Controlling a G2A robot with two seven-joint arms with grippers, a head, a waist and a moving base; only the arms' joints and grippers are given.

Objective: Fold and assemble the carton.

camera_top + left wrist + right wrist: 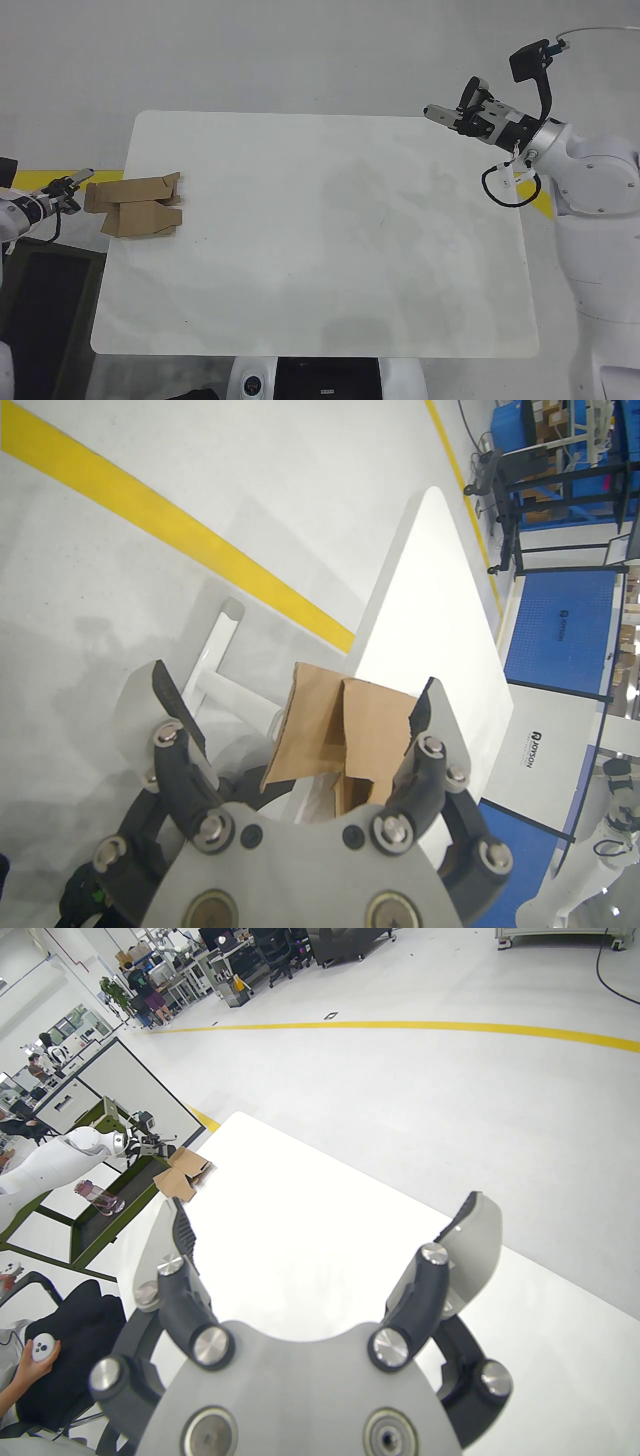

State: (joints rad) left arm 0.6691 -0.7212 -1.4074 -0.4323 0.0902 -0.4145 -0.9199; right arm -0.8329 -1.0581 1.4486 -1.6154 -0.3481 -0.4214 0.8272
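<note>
Brown flattened corrugated-cardboard carton (135, 208) overhangs the white table's (320, 250) left edge, left gripper (294, 690) spread wide at its flap, right gripper (325, 1210) wide and empty; I'd seat the flap deep before closing.

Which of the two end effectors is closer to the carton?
The left end effector, open beside the carton; the right end effector hangs across the table.
</note>
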